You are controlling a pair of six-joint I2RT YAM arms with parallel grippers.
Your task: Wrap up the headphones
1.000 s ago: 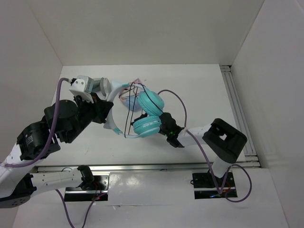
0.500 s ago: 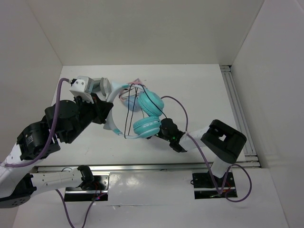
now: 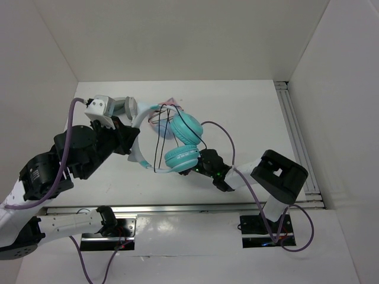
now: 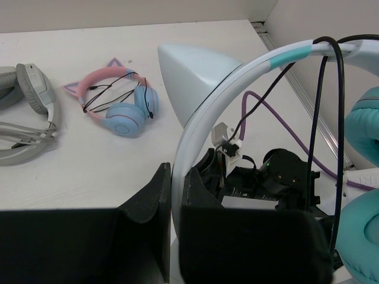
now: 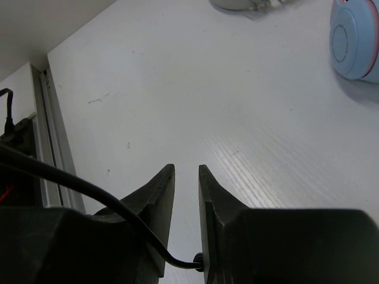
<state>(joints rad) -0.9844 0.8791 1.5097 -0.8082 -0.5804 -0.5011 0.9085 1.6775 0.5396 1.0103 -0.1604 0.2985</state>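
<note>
The left gripper point(image 4: 176, 177) clamps the headband point(image 4: 260, 62); the right gripper point(image 3: 199, 167), at four o'clock from the lower cup point(image 3: 182, 157), has narrow jaws loosely straddling the cable point(image 5: 89, 188).

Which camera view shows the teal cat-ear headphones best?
The top external view: the headphones appear nearly whole there, with both cups, the headband and the cable, and the left gripper clamped on the band. The left wrist view shows the headband close, cable strands and cup edges. The right wrist view shows only a stretch of cable.
</note>
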